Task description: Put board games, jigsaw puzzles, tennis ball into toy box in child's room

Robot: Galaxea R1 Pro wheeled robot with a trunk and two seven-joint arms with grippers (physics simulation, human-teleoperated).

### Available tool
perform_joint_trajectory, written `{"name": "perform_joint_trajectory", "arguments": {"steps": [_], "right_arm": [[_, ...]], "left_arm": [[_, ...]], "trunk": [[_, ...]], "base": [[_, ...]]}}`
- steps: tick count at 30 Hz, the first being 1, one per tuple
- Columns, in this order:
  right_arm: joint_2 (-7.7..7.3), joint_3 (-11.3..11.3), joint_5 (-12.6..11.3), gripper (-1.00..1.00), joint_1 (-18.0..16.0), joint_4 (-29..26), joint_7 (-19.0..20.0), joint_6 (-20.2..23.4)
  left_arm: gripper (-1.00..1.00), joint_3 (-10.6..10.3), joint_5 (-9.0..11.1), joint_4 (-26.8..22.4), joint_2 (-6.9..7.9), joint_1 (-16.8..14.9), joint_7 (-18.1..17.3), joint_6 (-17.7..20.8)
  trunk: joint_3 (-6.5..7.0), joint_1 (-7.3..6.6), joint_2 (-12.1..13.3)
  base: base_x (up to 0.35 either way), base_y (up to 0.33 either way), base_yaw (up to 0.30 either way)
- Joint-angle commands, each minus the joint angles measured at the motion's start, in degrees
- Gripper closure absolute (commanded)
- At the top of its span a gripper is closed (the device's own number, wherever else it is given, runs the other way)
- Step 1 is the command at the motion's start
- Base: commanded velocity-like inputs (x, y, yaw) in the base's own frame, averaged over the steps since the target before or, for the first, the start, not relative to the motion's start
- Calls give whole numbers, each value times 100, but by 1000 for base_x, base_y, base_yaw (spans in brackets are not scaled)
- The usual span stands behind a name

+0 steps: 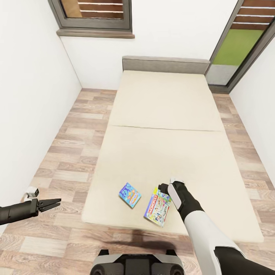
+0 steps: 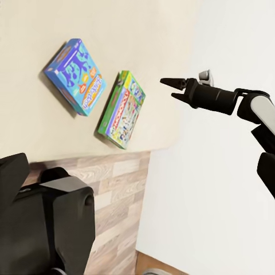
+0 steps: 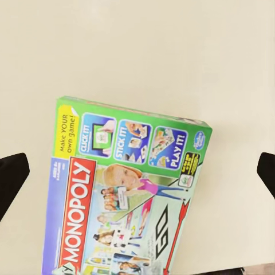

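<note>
Two board games lie near the front edge of the beige bed (image 1: 164,114). One is a small blue box (image 1: 130,194) (image 2: 74,75). The other is a larger green-edged Monopoly box (image 1: 157,206) (image 2: 121,109) (image 3: 123,195). My right gripper (image 1: 165,188) (image 3: 137,172) hovers over the far end of the Monopoly box, open, its fingertips (image 3: 12,180) wide apart on either side of the box. My left gripper (image 1: 53,204) (image 2: 169,89) hangs open and empty above the floor left of the bed. The toy box, table, jigsaw puzzles and tennis ball are out of view.
A white wall runs close along the left, with a strip of wood-plank floor (image 1: 72,152) between it and the bed. The grey headboard (image 1: 166,64) stands against the far wall to the right of a window (image 1: 95,15). A glass door (image 1: 238,46) is at the far right. My base (image 1: 137,263) is at the bed's foot.
</note>
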Motion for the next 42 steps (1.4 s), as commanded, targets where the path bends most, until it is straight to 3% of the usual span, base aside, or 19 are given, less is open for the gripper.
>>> {"name": "perform_joint_trajectory", "arguments": {"steps": [1,10,16,25,27,30,35,42], "right_arm": [[5,-14,-62,-100,-2,-9,-44,12],[2,6,-61,-100,-2,-24,-44,-10],[0,-27,-73,-100,-21,-7,-44,-365],[6,-44,-61,-100,-1410,423,-129,141],[-23,-58,-66,-100,-1844,911,-151,180],[-78,-65,-68,-100,-2207,1557,-195,175],[-124,-78,-69,-100,-2358,1900,-197,105],[-143,-77,-51,-100,-2291,1959,-178,-168]], "left_arm": [[-100,-1,-4,-1,2,-2,-25,61],[-100,-1,1,-1,-2,-2,-25,53],[-100,-1,5,-1,-5,-2,-25,52],[-100,-9,5,-1,-29,-2,-25,52],[-100,-8,4,-1,-26,-2,-25,52],[-100,-9,4,-1,-25,-2,-25,53],[-100,-4,-3,-1,-4,-2,-25,55],[-100,-1,-3,-1,9,-2,-25,58]], "trunk": [[-17,3,-10],[-99,3,-10],[-109,3,-10],[-110,3,-10],[-110,3,-10],[-110,3,-10],[-110,3,-10],[-110,3,-10]], "base": [[0,0,0],[0,0,0],[0,0,0],[0,0,0],[0,0,0],[0,0,0],[0,0,0],[0,0,0]]}}
